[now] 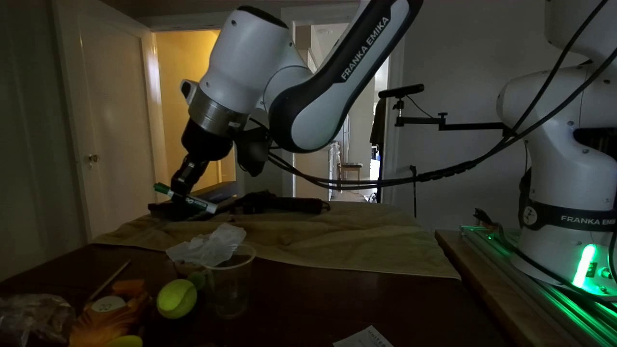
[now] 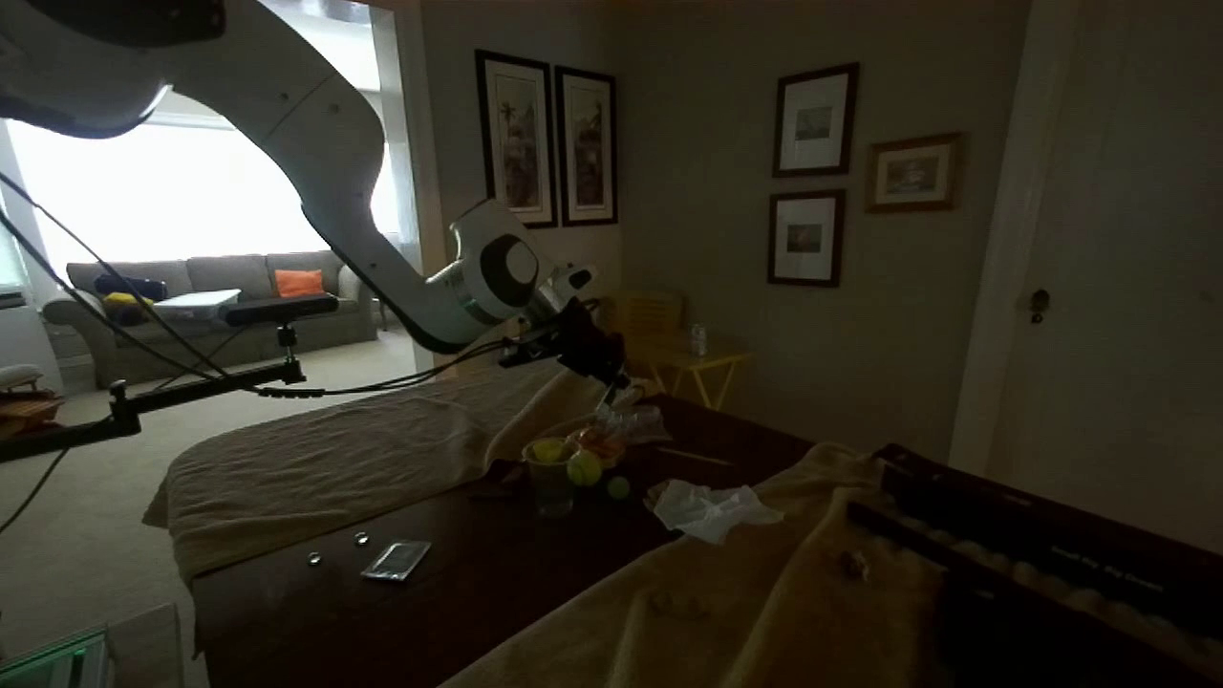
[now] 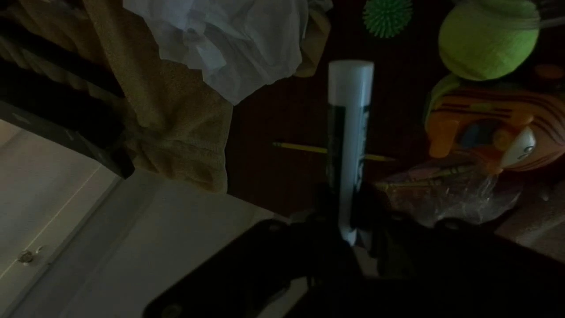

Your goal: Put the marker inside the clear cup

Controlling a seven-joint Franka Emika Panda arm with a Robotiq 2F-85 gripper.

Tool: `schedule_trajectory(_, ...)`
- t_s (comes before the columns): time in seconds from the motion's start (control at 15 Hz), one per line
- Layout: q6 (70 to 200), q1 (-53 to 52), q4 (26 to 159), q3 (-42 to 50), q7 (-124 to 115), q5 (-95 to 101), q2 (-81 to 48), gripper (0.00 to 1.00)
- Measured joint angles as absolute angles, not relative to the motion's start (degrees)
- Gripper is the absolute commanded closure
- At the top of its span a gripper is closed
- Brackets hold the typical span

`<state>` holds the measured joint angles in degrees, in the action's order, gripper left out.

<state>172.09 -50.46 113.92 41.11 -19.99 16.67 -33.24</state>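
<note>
The marker [image 1: 200, 204], white with a green end, is held by my gripper [image 1: 179, 192] above the table, tilted in an exterior view. In the wrist view the marker [image 3: 350, 110] stands between the dark fingers [image 3: 348, 198], its white end pointing away from them. The clear cup [image 1: 230, 291] stands upright on the dark table, well below the gripper and nearer that camera. The clear cup [image 2: 552, 492] also shows in an exterior view, where the gripper [image 2: 616, 382] is beyond and above it. In the wrist view only a bit of its rim [image 3: 551, 21] shows at the top right.
A yellow-green ball [image 1: 177, 299] and a green spiky ball [image 3: 387, 17] lie beside the cup. Around them are a crumpled white wrapper [image 2: 712, 511], an orange toy [image 3: 499, 128], a pencil [image 3: 300, 147] and a plastic bag [image 1: 36, 315]. A foil packet [image 2: 396, 561] lies on the table.
</note>
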Motion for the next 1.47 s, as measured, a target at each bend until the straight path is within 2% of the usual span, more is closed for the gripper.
schedule_trajectory(0.07,172.2,-51.8,113.9,42.0,-20.5,16.7,-33.5,0.95)
schedule_trajectory(0.13,172.4,-52.3,113.9,41.8,-20.6,16.6,-33.6,0.81)
schedule_trajectory(0.27,172.4,-52.4,113.9,41.5,-20.6,16.6,-33.7,0.81)
schedule_trajectory(0.33,172.4,-52.2,113.9,41.5,-20.6,16.6,-33.7,0.95)
schedule_trajectory(0.67,171.7,-54.5,113.9,44.6,-21.2,16.6,-34.8,0.95)
schedule_trajectory(1.0,168.7,-66.0,113.9,54.3,-26.5,16.6,-39.0,0.95)
schedule_trajectory(1.47,158.5,-78.5,114.3,60.7,-34.3,16.5,-43.8,0.95)
